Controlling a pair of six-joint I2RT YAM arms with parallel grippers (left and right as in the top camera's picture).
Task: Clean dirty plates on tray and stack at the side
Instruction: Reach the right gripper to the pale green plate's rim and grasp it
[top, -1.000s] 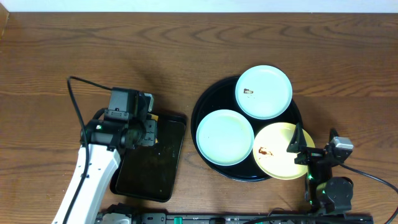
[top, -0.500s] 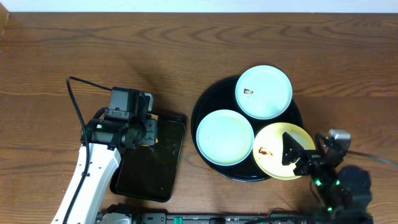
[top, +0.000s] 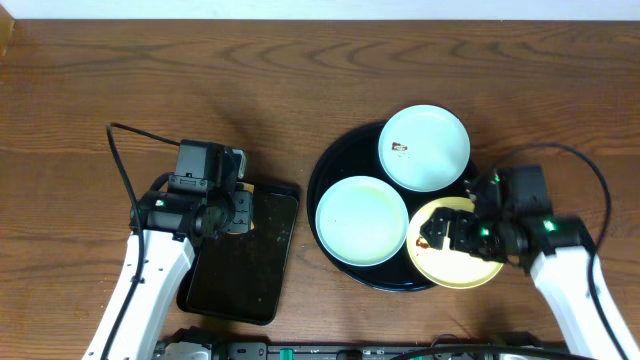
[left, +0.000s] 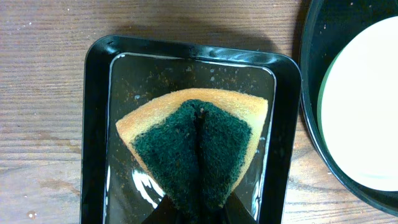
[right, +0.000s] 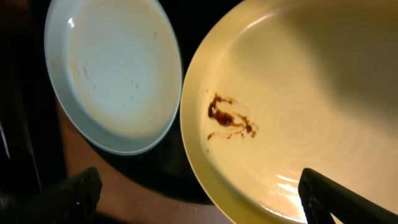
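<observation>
left gripper (left: 200, 213): closest to you on the left. its two fingers are pinched tight on the sponge, creasing it down the middle.
sponge (left: 196, 146): green scouring face up, with yellow foam showing along its far edge. it is held over the rectangular tray, and you can't tell from these views whether it touches the tray's floor.
rectangular tray (left: 93, 124): black and glossy, flecked with specks and wet patches. it sits on the table left of the round tray, near it but apart.
right gripper (top: 445, 232): on your right, hanging over the yellow plate with its fingers spread wide and gripping nothing. in the wrist view the fingertips (right: 68, 196) sit at the two bottom corners, with the plate's rim between them.
yellow plate (top: 460, 270): nearest of the three, at the near-right of the round tray. its outer edge reaches past the tray's rim.
brown smear (right: 227, 117): on the yellow plate's floor, toward the side facing the near blue plate.
near blue plate (top: 361, 221): inside the tray at its near-left, just beside the yellow plate. you can't tell whether the two rims touch. only faint marks show on it.
far blue plate (top: 425, 148): at the tray's far side, its far edge covering the rim.
small brown mark (top: 400, 148): on the left part of the far blue plate.
round tray (top: 335, 165): glossy black, holding all three plates.
table (top: 150, 80): brown wood grain, running on beyond everything.
</observation>
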